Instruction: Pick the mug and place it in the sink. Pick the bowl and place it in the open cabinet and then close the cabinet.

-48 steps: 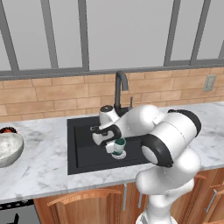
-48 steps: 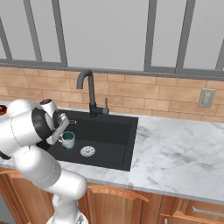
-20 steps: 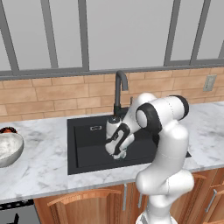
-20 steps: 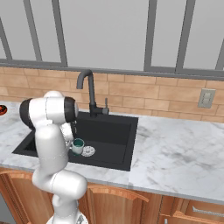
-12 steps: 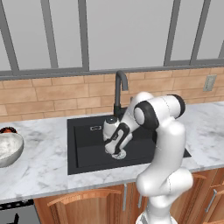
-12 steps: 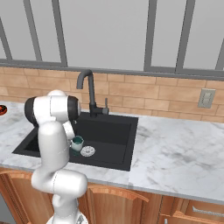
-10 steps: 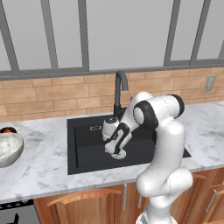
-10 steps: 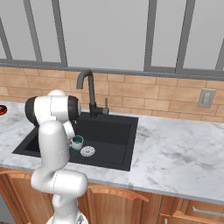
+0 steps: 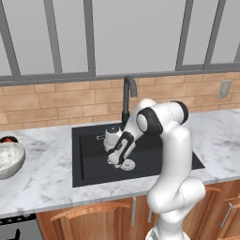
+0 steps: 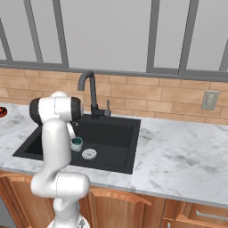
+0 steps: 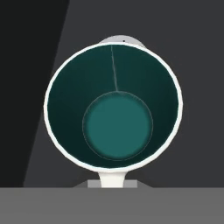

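The two-finger gripper (image 9: 116, 161) is clamped on the small white mug with teal inside (image 10: 76, 144) low in the black rectangular sink (image 10: 113, 133), beside the round silver drain (image 10: 89, 154), under the tall black curved faucet (image 10: 90, 91).

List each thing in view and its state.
Mug: upright, empty, low in the sink, held by its handle.
Claw: shut on the mug.
Sink: dry, faucet off.
Bowl: on the counter left of the sink, untouched.
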